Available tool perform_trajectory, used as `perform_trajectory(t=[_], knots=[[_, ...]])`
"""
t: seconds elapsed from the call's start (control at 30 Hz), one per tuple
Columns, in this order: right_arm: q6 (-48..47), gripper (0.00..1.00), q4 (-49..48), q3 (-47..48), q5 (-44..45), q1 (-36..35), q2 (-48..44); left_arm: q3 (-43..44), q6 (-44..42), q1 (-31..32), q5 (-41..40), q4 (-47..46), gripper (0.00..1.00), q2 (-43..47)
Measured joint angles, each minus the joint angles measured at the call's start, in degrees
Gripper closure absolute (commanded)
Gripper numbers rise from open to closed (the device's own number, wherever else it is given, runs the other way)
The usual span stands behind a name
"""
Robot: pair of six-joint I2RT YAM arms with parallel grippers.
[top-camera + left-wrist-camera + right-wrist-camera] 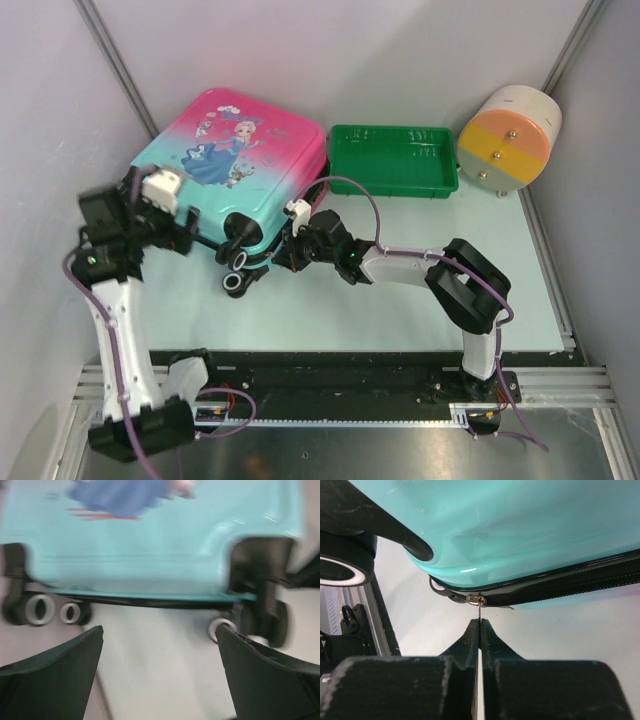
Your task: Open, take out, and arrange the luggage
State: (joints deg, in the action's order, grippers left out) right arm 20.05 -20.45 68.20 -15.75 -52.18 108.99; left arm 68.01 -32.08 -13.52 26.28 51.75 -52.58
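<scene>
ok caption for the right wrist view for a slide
Right gripper pinching the zipper pull on the teal luggage edge.

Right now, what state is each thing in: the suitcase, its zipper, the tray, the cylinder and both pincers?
luggage: lying flat, shells closed.
zipper: looks unzipped along the visible stretch.
right pincer: shut on the zipper pull.
left pincer: open, holding nothing.
green tray: upright, nothing visible inside.
cylinder: on its side, end face toward the camera.
</scene>
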Motion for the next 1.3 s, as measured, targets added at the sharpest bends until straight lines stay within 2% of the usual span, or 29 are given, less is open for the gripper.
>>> perform_trajectory(t=[0.13,0.23,0.37,0.57,1.0,1.03,1.2,1.23,1.3], knots=[[-0.74,1.0,-0.46,-0.2,0.46,-0.2,0.0,12.83,-2.29,-11.28,1.42,0.26,0.0,-12.96],[-1.25,1.0,-0.5,-0.24,0.81,-0.31,0.0,19.12,-4.02,-15.1,0.57,-1.14,0.01,-23.32],[-2.08,1.0,-0.72,-0.28,1.25,-0.46,0.0,22.4,-5.57,-16.04,-0.74,-0.09,0.02,-32.3],[-2.34,1.0,-1.18,-0.5,1.22,-0.46,0.0,28.24,-9.05,-16.65,-3.54,0.09,0.04,-41.22],[-2.34,1.0,-1.36,-0.59,0.22,-0.09,0.02,34.29,-19.1,-17.27,-13.7,-1.75,0.07,-53.64],[-2.34,1.0,-1.36,-0.59,0.2,-0.09,0.02,34.4,-19.5,-17.38,-13.86,-1.42,0.09,-54.01],[-2.86,1.0,-1.46,-0.61,0.2,-0.09,0.02,33.7,-20.0,-17.88,-12.83,-1.99,0.4,-54.53],[-3.06,1.0,-1.6,-0.68,0.22,-0.09,0.02,32.63,-20.17,-17.88,-11.98,-2.45,0.54,-54.05],[-3.52,1.0,-1.77,-0.74,0.24,-0.09,0.02,28.22,-21.27,-17.88,-10.88,-4.55,0.71,-52.06]])
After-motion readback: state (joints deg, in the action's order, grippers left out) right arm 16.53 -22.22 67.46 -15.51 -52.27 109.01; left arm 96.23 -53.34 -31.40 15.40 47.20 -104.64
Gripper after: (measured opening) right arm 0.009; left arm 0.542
